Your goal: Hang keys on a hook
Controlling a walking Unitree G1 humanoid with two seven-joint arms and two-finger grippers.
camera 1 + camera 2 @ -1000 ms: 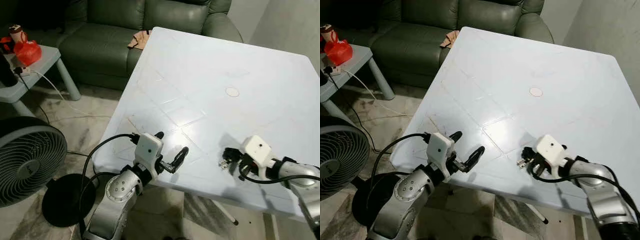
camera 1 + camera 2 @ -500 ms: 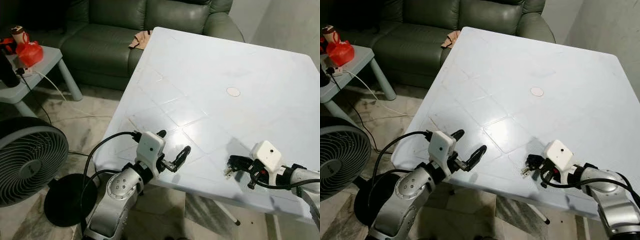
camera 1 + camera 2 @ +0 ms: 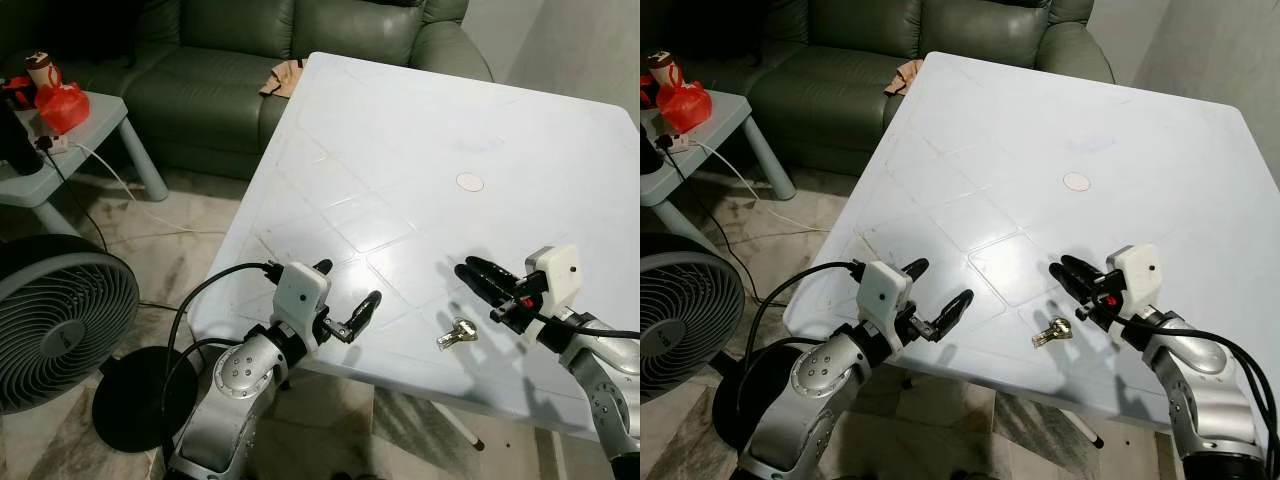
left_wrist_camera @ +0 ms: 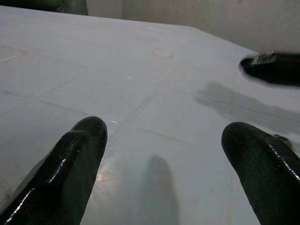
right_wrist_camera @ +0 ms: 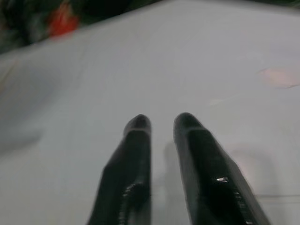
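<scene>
Item: keys (image 3: 456, 334). Lying loose on the white desk (image 3: 420, 130) near its front edge, touching neither end effector.

Right end effector (image 3: 478, 281): raised just above the desk, beside the keys and slightly beyond them; fingers nearly pressed together, a thin gap between, pinching nothing.

Left end effector (image 3: 345, 300): hovering over the front-left corner of the desk, well apart from the keys; fingers spread wide, empty.

Progress: by my judgement, at the start. Keys not yet grasped; picking up, carrying and hanging all remain. No hook in sight.

Surroundings: green sofa (image 3: 250, 60) behind the desk; small side table (image 3: 95, 125) with a red bag (image 3: 62, 105); floor fan (image 3: 60, 320) with cable (image 3: 120, 190) on the tiled floor. A round mark (image 3: 469, 182) on the desk. Nothing lies between the right end effector and the keys.
</scene>
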